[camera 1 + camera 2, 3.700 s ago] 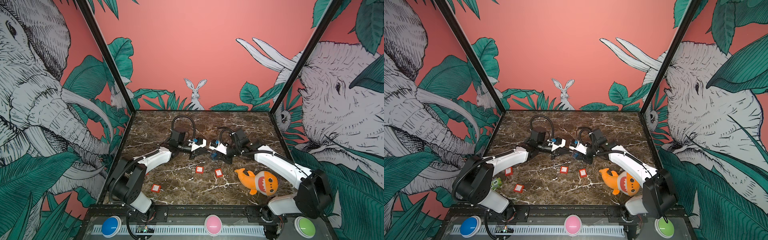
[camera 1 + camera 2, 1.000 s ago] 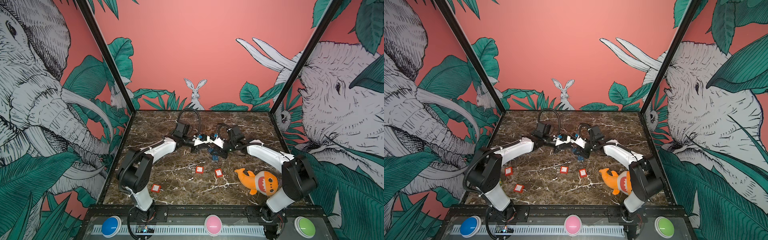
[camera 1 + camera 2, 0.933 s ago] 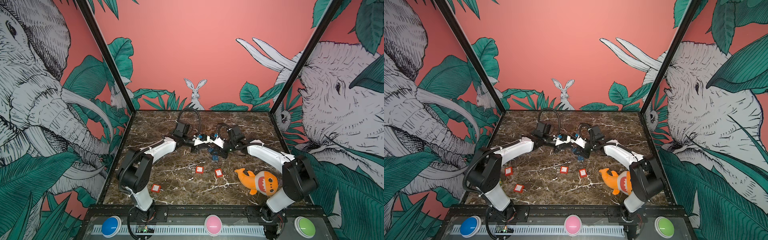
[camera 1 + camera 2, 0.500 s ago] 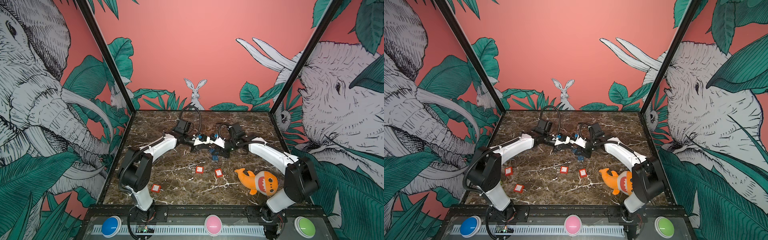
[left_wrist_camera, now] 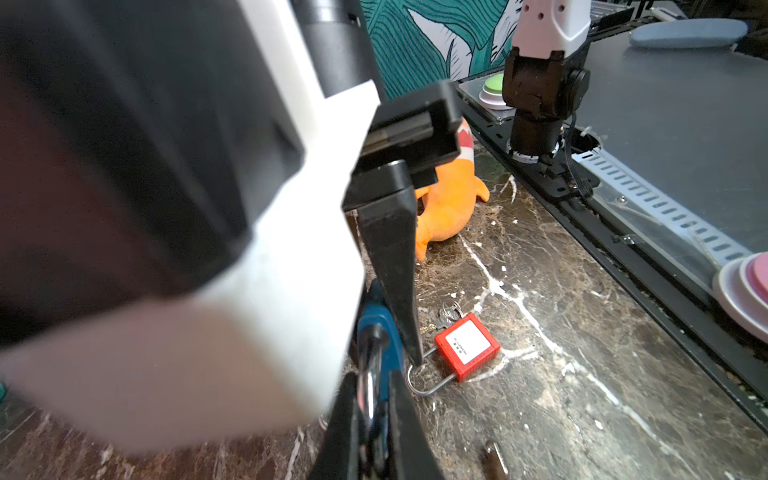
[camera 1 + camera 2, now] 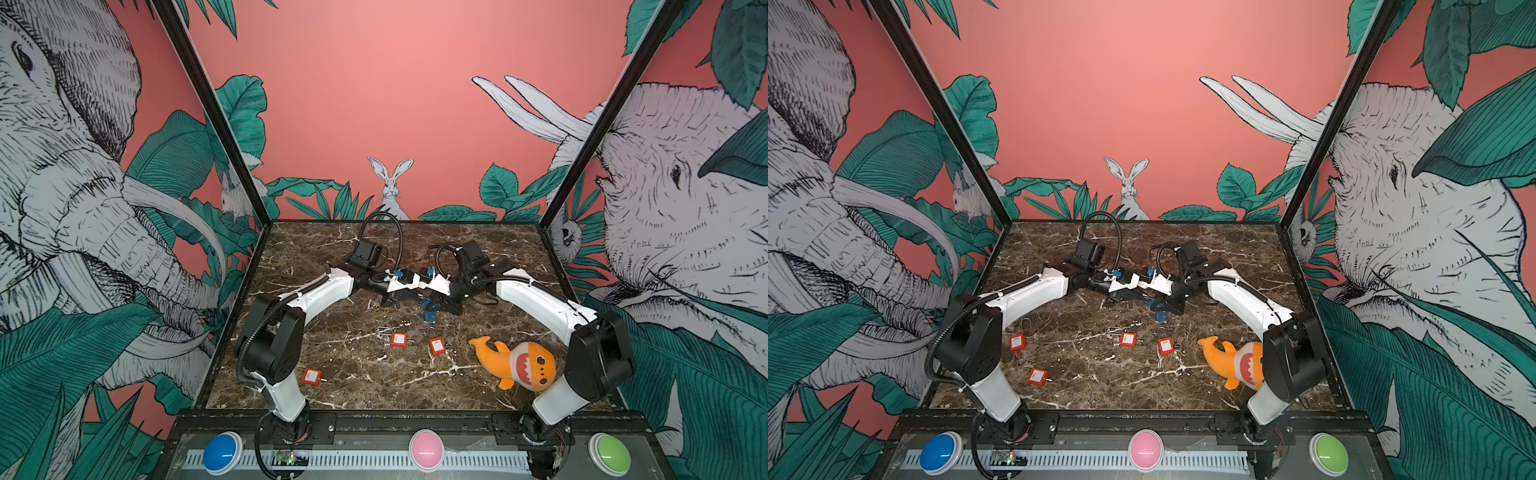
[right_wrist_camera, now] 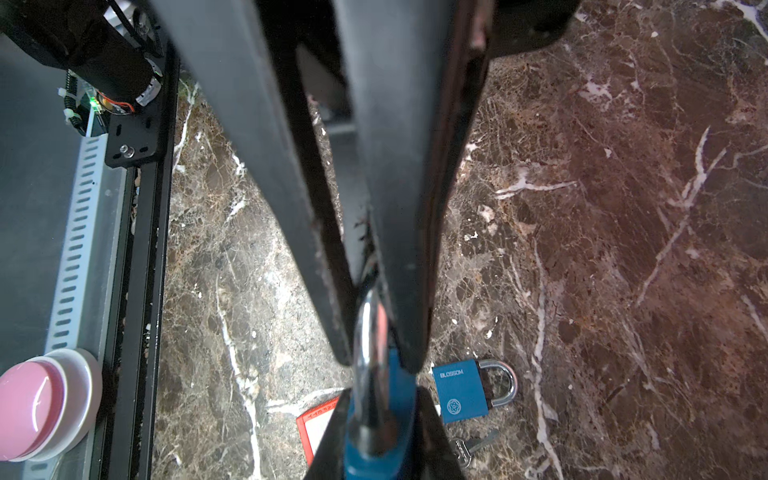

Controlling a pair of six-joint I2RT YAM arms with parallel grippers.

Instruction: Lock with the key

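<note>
A blue padlock [image 7: 376, 451] hangs between my two grippers above mid-table. My left gripper [image 5: 374, 424] is shut on its silver shackle [image 7: 370, 332]. My right gripper [image 7: 378, 440] is shut on the blue body. In both top views the two grippers meet tip to tip, left [image 6: 415, 296] and right [image 6: 432, 300], and they hide most of the padlock. A loose key [image 7: 476, 445] lies on the marble beside a second blue padlock [image 7: 461, 390]. Whether a key sits in the held padlock I cannot tell.
Red padlocks lie in front of the grippers [image 6: 399, 339] [image 6: 436, 345], and another sits near the left arm's base [image 6: 311, 376]. The nearest one [image 5: 467, 347] has a key ring [image 5: 449, 311] beside it. An orange shark plush [image 6: 515, 363] lies at the right. Blue, pink and green buttons line the front rail.
Several seconds ago the two grippers stood a little apart; they have since come together on the blue padlock, slightly farther back. Over the last second both arms shift only slightly.
</note>
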